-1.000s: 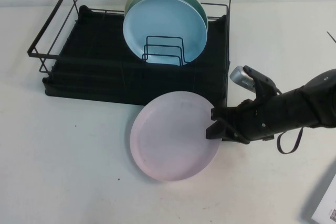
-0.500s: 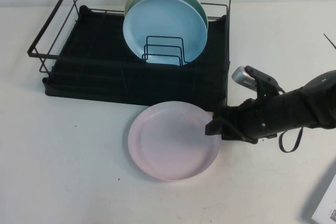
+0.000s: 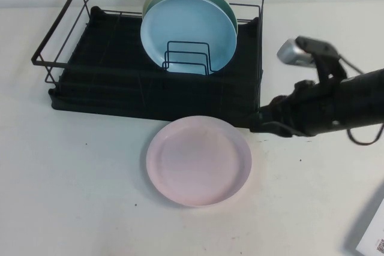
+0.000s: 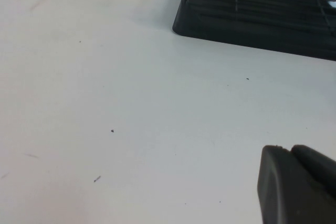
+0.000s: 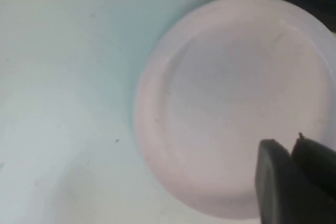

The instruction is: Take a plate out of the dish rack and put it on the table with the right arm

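Observation:
The pale pink plate (image 3: 198, 160) lies flat on the white table (image 3: 72, 178), just in front of the black dish rack (image 3: 102, 82). My right gripper (image 3: 258, 123) hangs just past the plate's right rim, near the rack's front right corner, apart from the plate. In the right wrist view the plate (image 5: 236, 103) lies below the right gripper (image 5: 291, 148), whose fingers are shut and empty. My left gripper (image 4: 289, 150) shows only in the left wrist view, shut and empty over bare table, with the rack's corner (image 4: 252, 19) beyond it.
A light blue plate (image 3: 189, 31) stands upright in the rack's wire dividers, with a green plate (image 3: 227, 3) and a cream one behind it. A white paper-like object (image 3: 372, 232) lies at the table's front right corner.
My right gripper has let go of the pink plate's right rim and moved up and to the right. The plate, tilted a second ago, now lies flat on the table.

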`<control>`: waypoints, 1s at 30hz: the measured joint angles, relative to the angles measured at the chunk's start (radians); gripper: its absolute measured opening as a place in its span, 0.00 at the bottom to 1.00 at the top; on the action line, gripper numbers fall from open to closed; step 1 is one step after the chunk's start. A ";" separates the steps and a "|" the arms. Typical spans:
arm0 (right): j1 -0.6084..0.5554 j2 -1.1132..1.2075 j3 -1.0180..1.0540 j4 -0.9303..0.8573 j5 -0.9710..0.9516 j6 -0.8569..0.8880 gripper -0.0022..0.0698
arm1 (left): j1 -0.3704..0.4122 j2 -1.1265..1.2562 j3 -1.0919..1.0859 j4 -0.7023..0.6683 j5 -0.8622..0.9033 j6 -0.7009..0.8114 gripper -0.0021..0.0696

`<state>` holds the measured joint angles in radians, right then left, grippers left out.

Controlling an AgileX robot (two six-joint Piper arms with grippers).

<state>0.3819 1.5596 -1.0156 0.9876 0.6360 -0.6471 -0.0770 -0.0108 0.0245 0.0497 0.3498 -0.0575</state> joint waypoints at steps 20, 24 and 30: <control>0.000 -0.805 0.141 -0.596 0.276 0.184 0.00 | 0.000 0.000 0.000 0.000 0.000 0.000 0.02; 0.000 -0.810 0.182 -0.646 0.256 0.189 0.00 | 0.000 0.000 0.000 0.000 0.000 0.000 0.02; -0.072 -0.890 0.416 -0.647 -0.001 0.189 0.00 | 0.000 0.000 0.000 0.000 0.000 0.000 0.02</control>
<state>0.3101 0.6692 -0.6000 0.3402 0.6355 -0.4580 -0.0770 -0.0108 0.0245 0.0497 0.3498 -0.0575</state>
